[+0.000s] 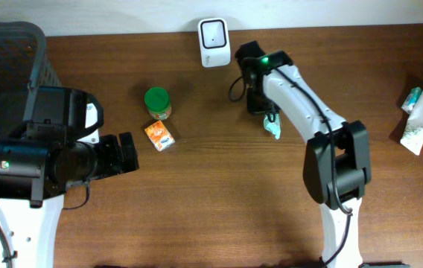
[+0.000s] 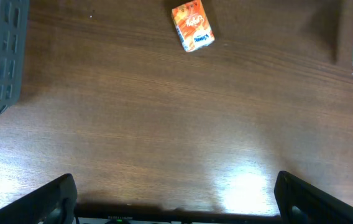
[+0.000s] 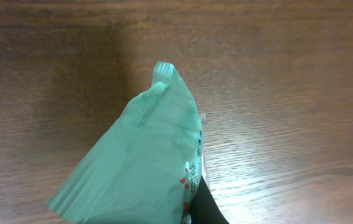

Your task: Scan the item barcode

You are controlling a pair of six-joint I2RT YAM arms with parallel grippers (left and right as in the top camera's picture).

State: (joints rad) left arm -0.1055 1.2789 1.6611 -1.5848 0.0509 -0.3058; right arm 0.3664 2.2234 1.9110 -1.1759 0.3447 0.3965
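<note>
right claw (image 1: 269, 117) clamped shut on the teal packet (image 1: 272, 129), upper centre of the overhead frame, just below-right of the white scanner (image 1: 214, 32) at the top edge. packet is over the table (image 1: 219, 208); can't tell if it touches. right wrist view: packet fills the lower centre, crimped end pointing up, red print on its right edge. left claw (image 1: 127, 152) spread fully wide, holding nothing, lower left of overhead frame. in its wrist view both fingers (image 2: 49, 199) sit in the bottom corners over bare wood. orange box (image 1: 159, 136) and green-lid jar (image 1: 157, 102) left of centre, close together. basket (image 1: 18, 45) upper left. tubes (image 1: 422, 112) at right edge.
</note>
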